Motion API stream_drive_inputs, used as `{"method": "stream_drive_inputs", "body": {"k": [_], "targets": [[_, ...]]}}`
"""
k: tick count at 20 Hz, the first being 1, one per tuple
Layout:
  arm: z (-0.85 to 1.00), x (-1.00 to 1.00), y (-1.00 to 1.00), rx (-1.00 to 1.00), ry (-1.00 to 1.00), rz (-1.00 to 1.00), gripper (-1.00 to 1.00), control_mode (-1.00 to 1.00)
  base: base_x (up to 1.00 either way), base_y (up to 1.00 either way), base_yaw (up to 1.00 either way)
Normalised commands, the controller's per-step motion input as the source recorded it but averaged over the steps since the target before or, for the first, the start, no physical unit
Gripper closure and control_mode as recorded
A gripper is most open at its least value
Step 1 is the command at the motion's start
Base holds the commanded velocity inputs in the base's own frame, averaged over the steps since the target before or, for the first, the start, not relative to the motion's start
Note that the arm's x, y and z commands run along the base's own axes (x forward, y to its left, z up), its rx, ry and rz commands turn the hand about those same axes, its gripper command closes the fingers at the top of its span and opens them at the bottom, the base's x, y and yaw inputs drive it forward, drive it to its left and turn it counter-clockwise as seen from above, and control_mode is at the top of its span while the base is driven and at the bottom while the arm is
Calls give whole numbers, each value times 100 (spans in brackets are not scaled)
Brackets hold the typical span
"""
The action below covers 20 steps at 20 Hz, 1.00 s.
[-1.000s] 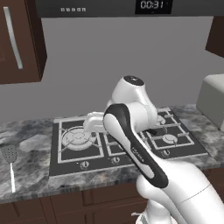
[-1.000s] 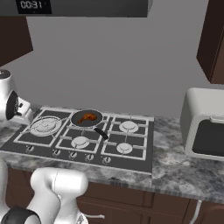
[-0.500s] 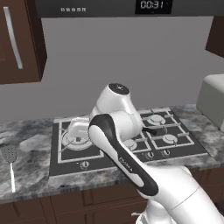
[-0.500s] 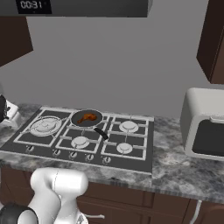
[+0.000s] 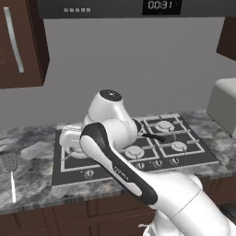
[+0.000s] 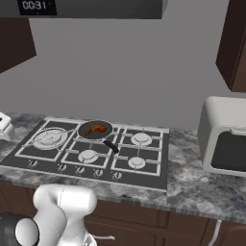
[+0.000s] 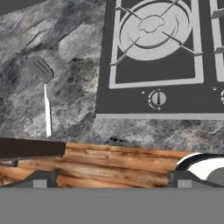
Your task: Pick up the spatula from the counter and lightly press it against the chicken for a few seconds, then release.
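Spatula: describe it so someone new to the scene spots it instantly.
Find the black gas cooktop set in the grey marble counter. On the stone left of it, near the front edge, lies the spatula: slotted grey head, thin pale handle. Unlike the dark pan, it lies off the burners.

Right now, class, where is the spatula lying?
The spatula lies flat on the grey marble counter at the far left of the left base view, to the left of the stove and clear of its edge.

Bare counter point(image 7: 74, 94) surrounds the spatula point(image 7: 46, 103); the stove point(image 7: 131, 94) sits apart
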Motion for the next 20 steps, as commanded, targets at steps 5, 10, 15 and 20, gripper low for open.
{"method": "stream_drive_inputs", "body": {"k": [5, 10, 15, 20], "targets": [[-13, -8, 52, 0, 0, -5, -100, -100, 0, 0, 0], [-19, 2, 55, 0, 0, -7, -100, -100, 0, 0, 0], [-18, 0, 50, -2, 0, -5, -100, -100, 0, 0, 0], [-9, 12, 44, 0, 0, -3, -100, -100, 0, 0, 0]]}}
